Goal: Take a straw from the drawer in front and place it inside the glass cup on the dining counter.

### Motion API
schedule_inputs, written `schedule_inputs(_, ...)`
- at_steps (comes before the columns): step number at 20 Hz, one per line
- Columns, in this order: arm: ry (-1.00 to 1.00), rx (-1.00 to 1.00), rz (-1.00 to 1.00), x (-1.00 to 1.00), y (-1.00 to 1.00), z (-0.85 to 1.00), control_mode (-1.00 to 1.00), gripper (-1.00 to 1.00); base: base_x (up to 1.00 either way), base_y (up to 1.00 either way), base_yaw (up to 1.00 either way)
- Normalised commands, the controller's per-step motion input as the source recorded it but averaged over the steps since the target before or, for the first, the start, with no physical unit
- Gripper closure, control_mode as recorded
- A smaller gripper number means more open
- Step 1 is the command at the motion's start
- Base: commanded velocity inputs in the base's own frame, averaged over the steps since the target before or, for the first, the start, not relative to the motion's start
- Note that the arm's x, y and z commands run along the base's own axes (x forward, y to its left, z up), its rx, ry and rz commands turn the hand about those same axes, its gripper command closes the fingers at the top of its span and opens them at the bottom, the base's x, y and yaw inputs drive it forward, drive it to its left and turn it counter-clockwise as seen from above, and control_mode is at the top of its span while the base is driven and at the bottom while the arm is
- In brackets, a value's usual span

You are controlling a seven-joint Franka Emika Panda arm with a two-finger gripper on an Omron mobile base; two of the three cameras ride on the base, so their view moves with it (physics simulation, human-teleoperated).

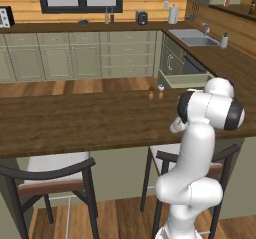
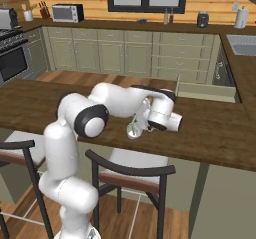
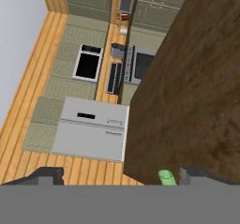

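The straw (image 2: 133, 123), a thin light-green stick, stands tilted in the glass cup (image 2: 132, 131) on the dining counter (image 2: 215, 133), near the counter's front edge; in the hand view its green top end (image 3: 165, 176) sits between the two dark finger tips, touching neither as far as can be seen. The gripper (image 2: 141, 124) is spread wide and grasps nothing, close beside the cup. Judged from its form, the straw is very light, slender and somewhat flexible, likely smooth and prone to slip or tip; a gentle pinch across its shaft, above the cup rim, would suit. The translucent cup looks light and easily knocked. The drawer (image 2: 207, 91) stands open beyond the counter.
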Motion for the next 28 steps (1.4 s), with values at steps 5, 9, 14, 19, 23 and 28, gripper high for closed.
schedule_inputs(5,-0.05,0.0,-0.02,0.13,0.28,0.0,-1.0,-1.0,0.0,0.0,0.0)
schedule_inputs(9,-0.01,0.0,-0.03,0.08,0.03,0.0,-1.0,-1.0,0.0,0.0,0.0)
schedule_inputs(14,0.0,0.0,-0.04,0.06,0.0,0.0,-1.0,-1.0,0.0,0.0,0.0)
schedule_inputs(19,0.0,0.0,-0.04,0.1,0.0,0.0,-1.0,-1.0,0.0,0.0,0.0)
schedule_inputs(23,0.0,0.0,-0.03,0.33,0.0,0.0,-1.0,-1.0,0.0,0.0,0.0)
schedule_inputs(28,0.0,0.0,-0.01,0.33,0.03,0.0,-1.0,-1.0,0.0,0.0,0.0)
